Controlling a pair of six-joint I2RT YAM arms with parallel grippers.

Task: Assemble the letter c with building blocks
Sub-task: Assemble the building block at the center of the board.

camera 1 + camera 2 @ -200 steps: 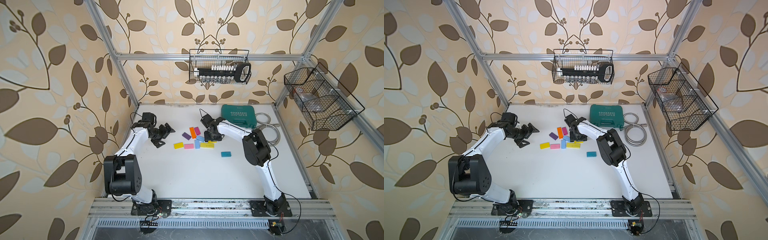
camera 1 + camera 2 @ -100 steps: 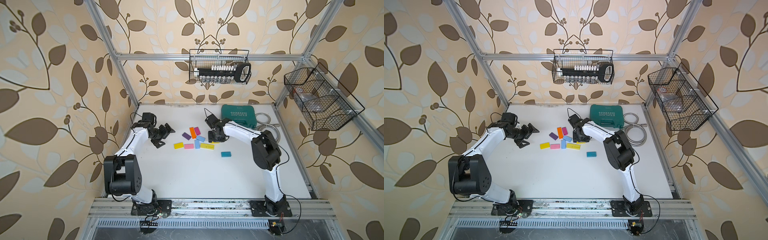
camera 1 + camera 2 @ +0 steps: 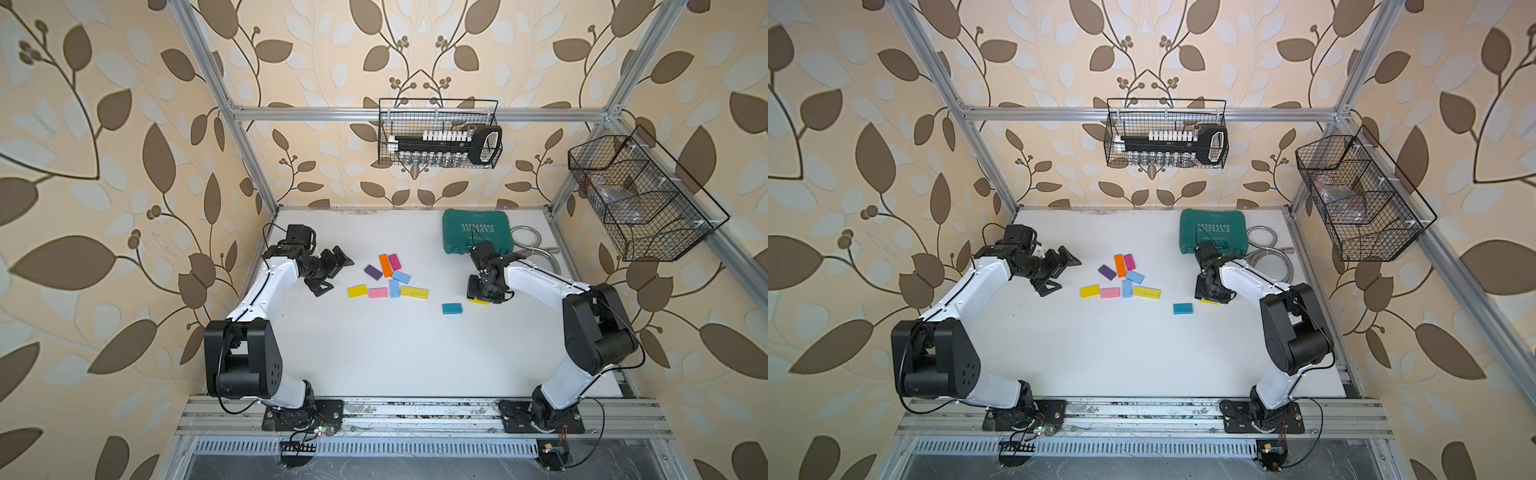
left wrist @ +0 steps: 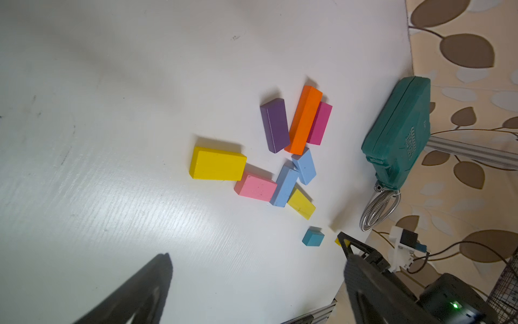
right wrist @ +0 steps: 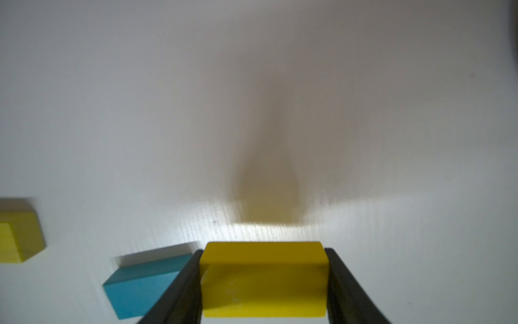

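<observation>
On the white worktop (image 3: 395,357), walled by leaf-patterned paper, the right pincer (image 5: 263,252) is clamped on a yellow block (image 5: 263,291), just right of the teal block (image 3: 451,308). The left pincer (image 3: 333,273) gapes wide and empty, left of the other building blocks (image 3: 401,277) clustered mid-worktop.

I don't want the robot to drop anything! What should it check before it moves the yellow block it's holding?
1. The right tool squeezes the yellow block on both sides: ok.
2. The yellow block is lifted off the table: cannot tell.
3. The teal block is apart from the right tool: ok, close, but a gap shows in both top views.
4. The left tool is open and off the blocks: ok.
5. Letter C started: not ok; the orange bar and the long yellow bar lie jumbled, with no C shape.
</observation>
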